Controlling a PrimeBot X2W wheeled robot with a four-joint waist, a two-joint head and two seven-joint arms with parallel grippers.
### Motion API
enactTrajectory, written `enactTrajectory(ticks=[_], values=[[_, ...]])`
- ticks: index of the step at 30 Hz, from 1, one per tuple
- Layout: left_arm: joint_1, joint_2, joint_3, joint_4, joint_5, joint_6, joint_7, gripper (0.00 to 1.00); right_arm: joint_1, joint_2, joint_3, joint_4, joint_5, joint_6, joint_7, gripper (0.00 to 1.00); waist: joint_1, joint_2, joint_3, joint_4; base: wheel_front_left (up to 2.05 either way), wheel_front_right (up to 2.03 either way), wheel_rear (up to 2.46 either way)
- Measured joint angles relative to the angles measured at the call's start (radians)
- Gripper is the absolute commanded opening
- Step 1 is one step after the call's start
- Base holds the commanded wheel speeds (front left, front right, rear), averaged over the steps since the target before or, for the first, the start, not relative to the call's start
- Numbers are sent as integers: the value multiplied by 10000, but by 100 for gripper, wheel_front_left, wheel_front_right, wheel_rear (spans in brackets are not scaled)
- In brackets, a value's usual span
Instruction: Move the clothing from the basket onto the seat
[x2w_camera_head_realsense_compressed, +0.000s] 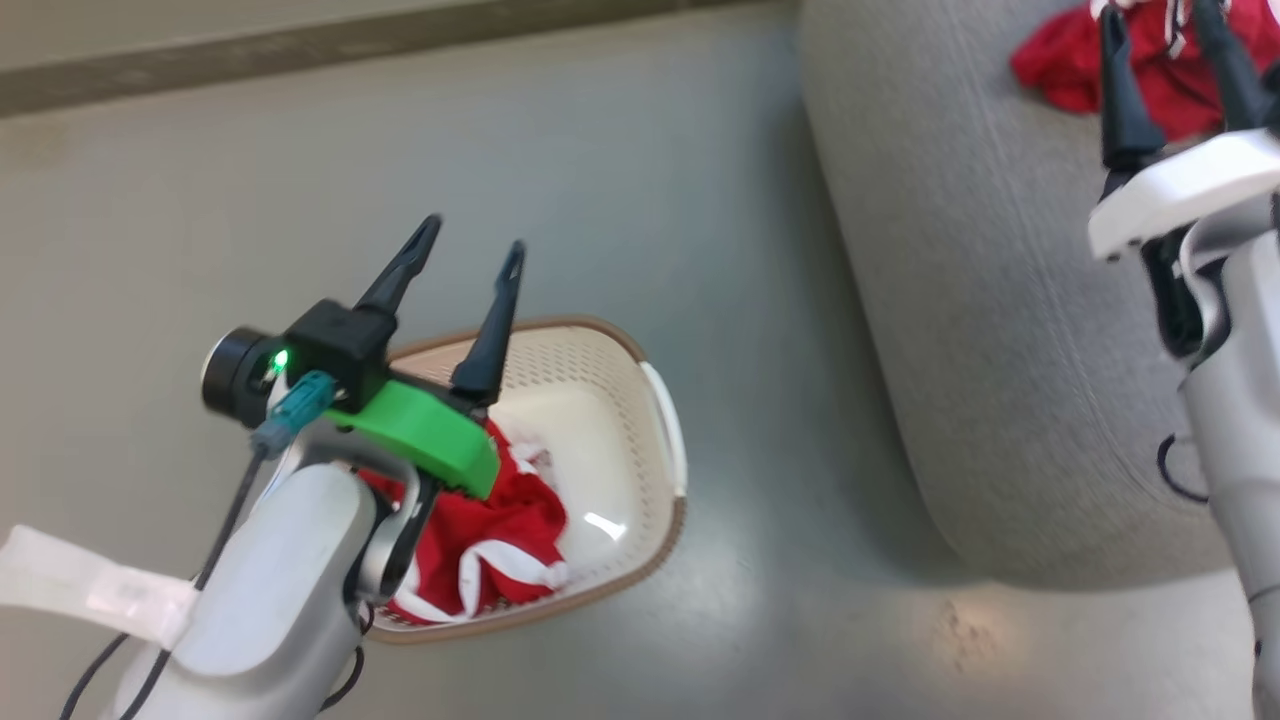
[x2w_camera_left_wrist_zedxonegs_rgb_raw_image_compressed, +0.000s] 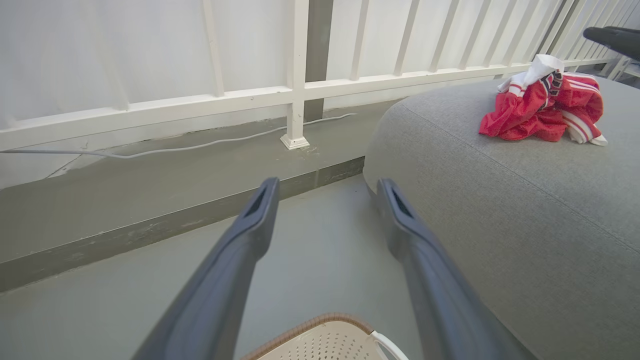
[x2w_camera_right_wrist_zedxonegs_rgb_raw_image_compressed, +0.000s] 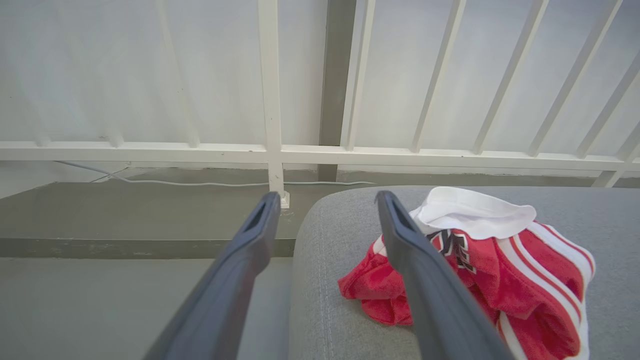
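In basket (x2w_camera_head_realsense_compressed: 622, 425): red clothing (x2w_camera_head_realsense_compressed: 500, 545) bunched at one end.

Home-like space: grey upholstered seat (x2w_camera_left_wrist_zedxonegs_rgb_raw_image_compressed: 500, 215), laundry basket (x2w_camera_head_realsense_compressed: 612, 392), painted floor (x2w_camera_head_realsense_compressed: 600, 170), white railing (x2w_camera_right_wrist_zedxonegs_rgb_raw_image_compressed: 270, 100)

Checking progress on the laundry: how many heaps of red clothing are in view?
2. One heap lies in the basket, partly behind the left arm; a second heap lies bunched on the seat. Either may hold several garments.
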Motion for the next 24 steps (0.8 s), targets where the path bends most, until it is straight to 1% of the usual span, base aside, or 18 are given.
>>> enactTrajectory(ticks=[4, 14, 16, 22, 24], values=[[471, 2, 430, 217, -328, 84, -31, 100, 511, 201, 61, -194, 0, 33, 0, 100, 0, 0, -473, 451, 0, 0, 0], [1618, 81, 1233, 487, -495, 182, -90, 100, 1876, 660, 161, -571, 4, 27, 0, 100, 0, 0, -1673, 1531, 0, 0, 0], [1886, 88, 1310, 516, -495, 184, -90, 100, 2215, 752, 163, -631, 4, -56, 0, 100, 0, 0, -1920, 1721, 0, 0, 0], [2765, 226, 1833, 606, -497, 276, -115, 100, 3104, 1197, 238, -922, 59, -77, 2, 100, 0, 0, -2683, 2175, 0, 0, 0], [3055, 290, 2063, 585, -497, 278, -115, 100, 3435, 1375, 261, -1074, 65, -151, 2, 100, 0, 0, -2936, 2285, 0, 0, 0]])
